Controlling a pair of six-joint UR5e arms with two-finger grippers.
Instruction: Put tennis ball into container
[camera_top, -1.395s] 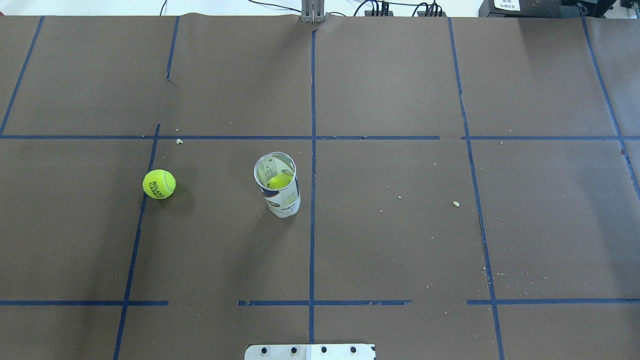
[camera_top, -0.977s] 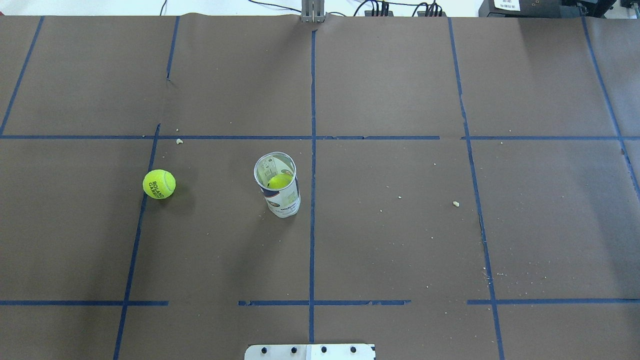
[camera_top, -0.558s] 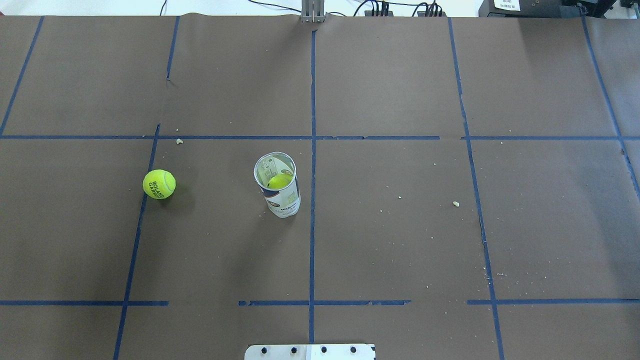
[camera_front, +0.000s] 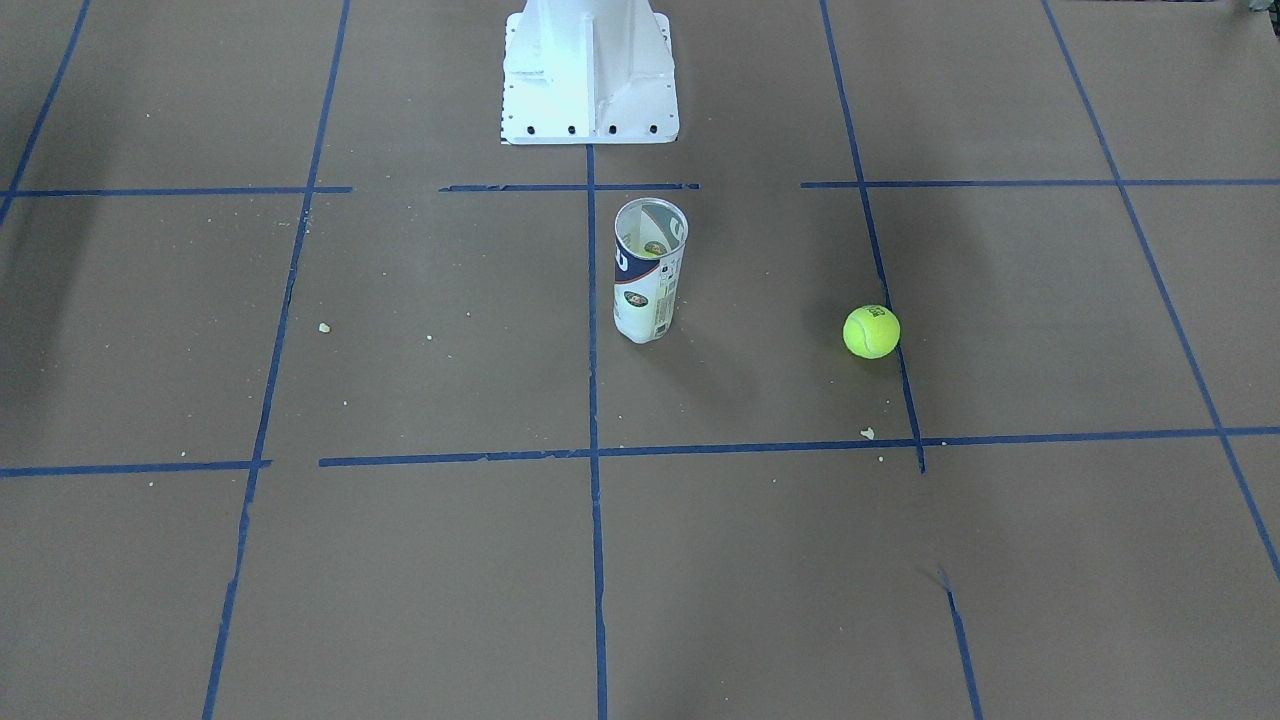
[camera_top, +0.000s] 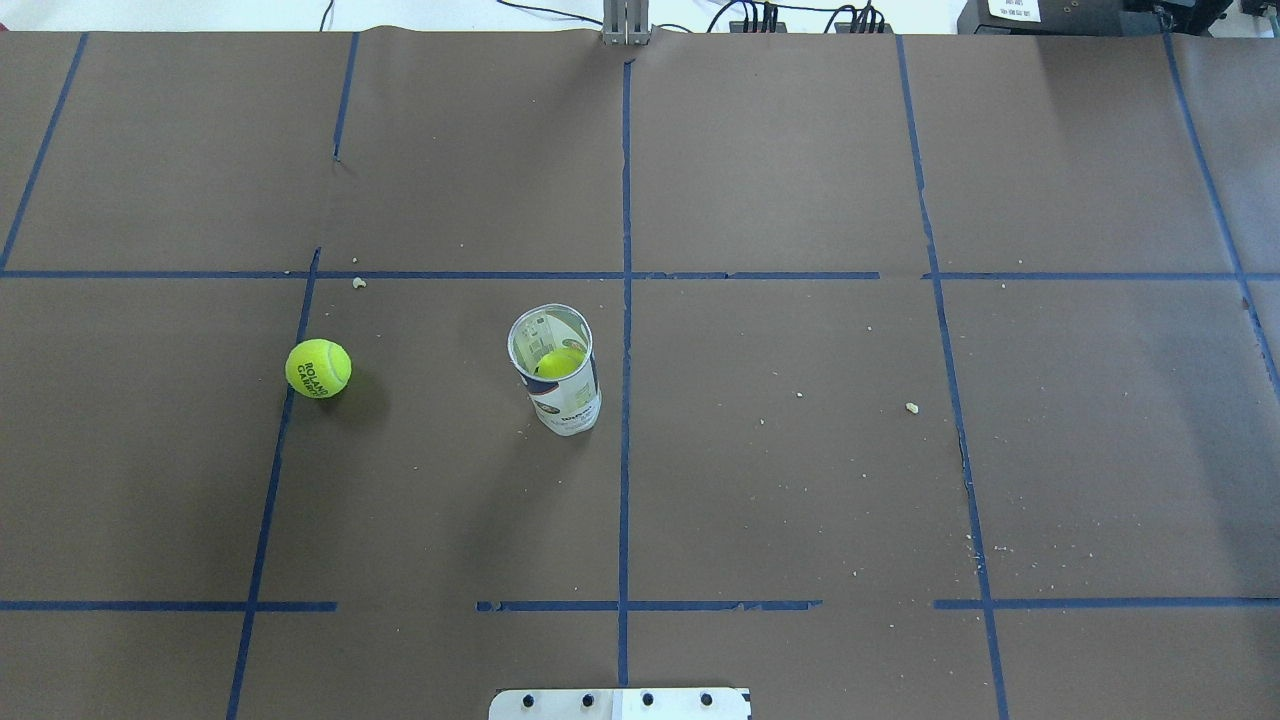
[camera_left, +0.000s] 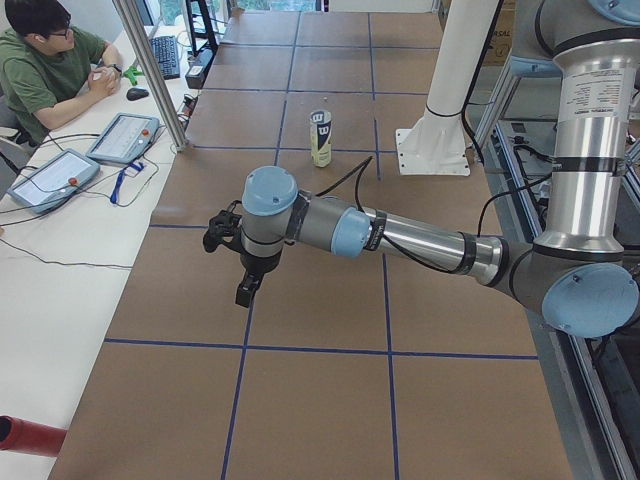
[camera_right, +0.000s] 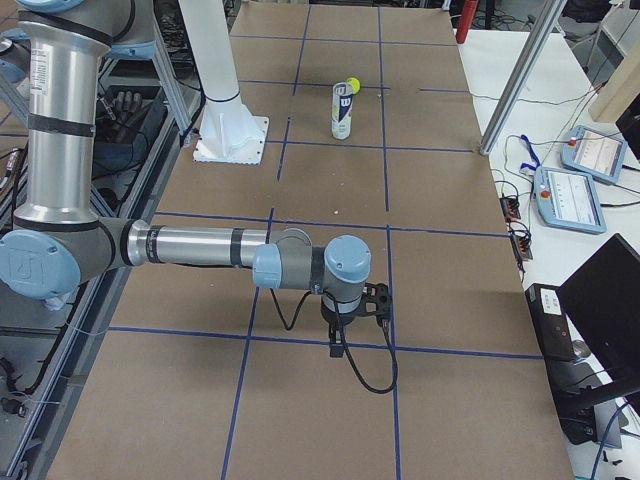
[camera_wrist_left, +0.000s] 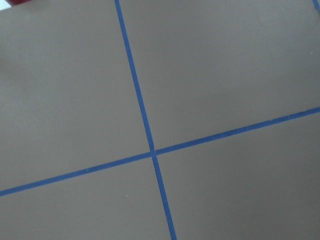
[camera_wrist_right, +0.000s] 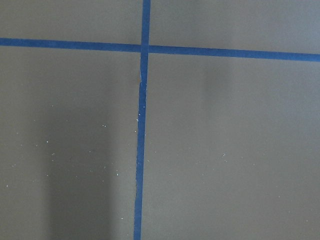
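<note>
A yellow-green tennis ball (camera_top: 318, 368) (camera_front: 871, 331) (camera_right: 353, 86) lies on the brown table, on a blue tape line on the robot's left side. The white and navy can (camera_top: 565, 390) (camera_front: 648, 270) (camera_left: 320, 137) (camera_right: 342, 110) stands upright and open near the centre line. Another ball (camera_top: 558, 362) sits inside it. Neither gripper shows in the overhead or front views. The left gripper (camera_left: 222, 232) hovers over the table's left end, far from the ball. The right gripper (camera_right: 375, 298) hovers over the right end. Both are open. Both wrist views show paper and tape, and the left one also part of a red object.
The robot's white metal base (camera_front: 590, 80) (camera_top: 620, 703) stands behind the can. Small crumbs (camera_top: 911, 407) dot the paper. An operator (camera_left: 50, 70) sits at a side desk with tablets (camera_left: 122, 137). A metal pole (camera_left: 150, 75) rises at the table's edge.
</note>
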